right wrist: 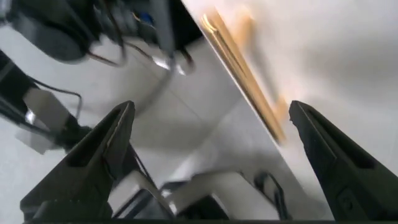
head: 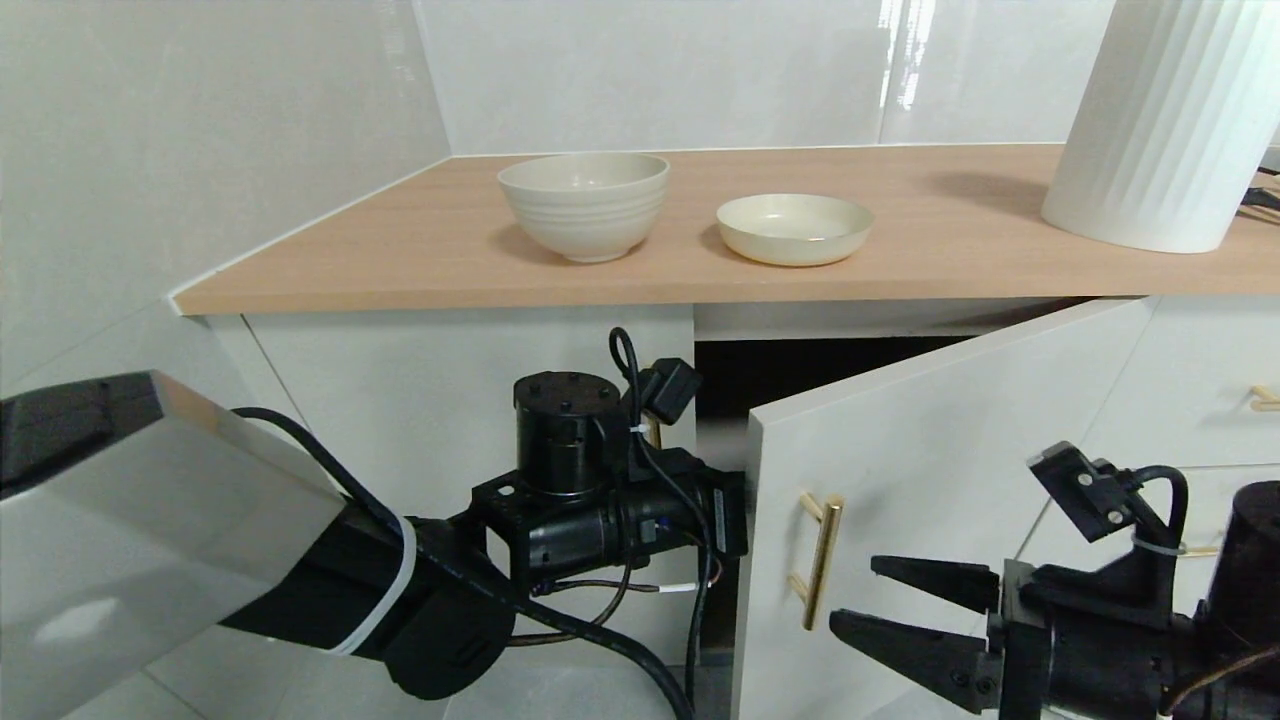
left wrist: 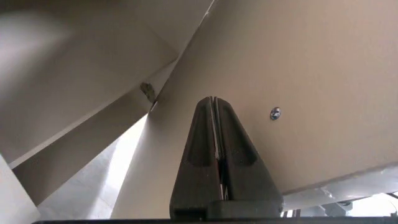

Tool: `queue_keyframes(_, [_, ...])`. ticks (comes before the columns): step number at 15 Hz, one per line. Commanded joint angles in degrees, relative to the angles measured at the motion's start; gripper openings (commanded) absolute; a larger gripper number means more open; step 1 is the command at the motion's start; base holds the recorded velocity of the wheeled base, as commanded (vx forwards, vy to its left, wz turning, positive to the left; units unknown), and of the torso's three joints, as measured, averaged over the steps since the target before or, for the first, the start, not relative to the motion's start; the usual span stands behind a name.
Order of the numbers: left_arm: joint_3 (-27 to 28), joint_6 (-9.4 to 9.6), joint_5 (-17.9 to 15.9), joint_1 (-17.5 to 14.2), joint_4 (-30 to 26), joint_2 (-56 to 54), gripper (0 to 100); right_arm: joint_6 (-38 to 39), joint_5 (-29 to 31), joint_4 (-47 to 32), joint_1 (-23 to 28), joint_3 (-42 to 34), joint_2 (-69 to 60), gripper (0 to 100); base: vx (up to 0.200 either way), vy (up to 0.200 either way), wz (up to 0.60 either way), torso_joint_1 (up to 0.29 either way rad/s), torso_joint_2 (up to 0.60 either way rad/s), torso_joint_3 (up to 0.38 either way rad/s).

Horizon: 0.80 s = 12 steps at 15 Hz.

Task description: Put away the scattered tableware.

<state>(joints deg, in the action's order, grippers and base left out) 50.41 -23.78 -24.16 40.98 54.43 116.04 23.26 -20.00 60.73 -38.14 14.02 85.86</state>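
Observation:
On the wooden counter (head: 420, 250) stand a deep cream bowl (head: 584, 205) and, to its right, a shallow cream dish (head: 795, 229). Below them a white cabinet door (head: 930, 470) hangs partly open, with a gold handle (head: 822, 560) on its front. My left arm (head: 600, 505) reaches in at the door's free edge. Its gripper (left wrist: 213, 99) is shut with nothing in it, close to the door's inner face (left wrist: 311, 74). My right gripper (head: 855, 594) is open, just right of the handle. In the right wrist view the handle (right wrist: 245, 81) lies ahead of the spread fingers (right wrist: 118, 137).
A tall white ribbed vessel (head: 1170, 120) stands at the counter's right end. Further drawers with gold handles (head: 1265, 398) are on the right. A dark cabinet opening (head: 800, 370) shows behind the door. Tiled walls close off the left and back.

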Motion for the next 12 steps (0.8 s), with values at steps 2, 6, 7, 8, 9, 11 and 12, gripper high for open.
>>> queue_keyframes(2, [-1.7, -0.03, -0.2, 0.1, 0.0, -2.7, 0, -0.5, 0.7, -16.3, 1.1, 1.4, -14.6, 100, 0.0, 0.0, 0.0, 0.0, 0.0, 0.0])
queue_keyframes(6, [-4.6, -0.03, -0.8, 0.1, -0.1, -5.4, 0, -12.7, 12.4, -29.8, 3.7, 6.2, -17.7, 100, 0.0, 0.0, 0.0, 0.0, 0.0, 0.0])
queue_keyframes(7, [-4.6, -0.12, -1.2, 0.1, -0.1, -5.2, 0, -12.7, 12.4, -29.8, 3.6, 6.3, -17.7, 100, 0.0, 0.0, 0.0, 0.0, 0.0, 0.0])
queue_keyframes(8, [-4.6, -0.03, -1.5, 0.1, -0.1, -4.7, 0, -12.7, 12.4, -29.8, 3.6, 6.5, -17.6, 100, 0.0, 0.0, 0.0, 0.0, 0.0, 0.0])
queue_keyframes(9, [-4.5, -0.03, -1.9, 0.8, 0.0, -3.4, 0, -12.7, 12.4, -29.9, 3.6, 6.5, -17.8, 100, 0.0, 0.0, 0.0, 0.0, 0.0, 0.0])
queue_keyframes(11, [-4.0, -0.03, -1.9, 1.2, 0.0, -2.0, 0, -12.7, 12.4, -29.9, 3.6, 6.3, -18.1, 100, 0.0, 0.0, 0.0, 0.0, 0.0, 0.0])
queue_keyframes(12, [-3.7, -0.03, -1.9, 1.3, 0.0, -1.8, 0, -12.7, 12.4, -29.9, 3.6, 6.2, -18.3, 100, 0.0, 0.0, 0.0, 0.0, 0.0, 0.0])
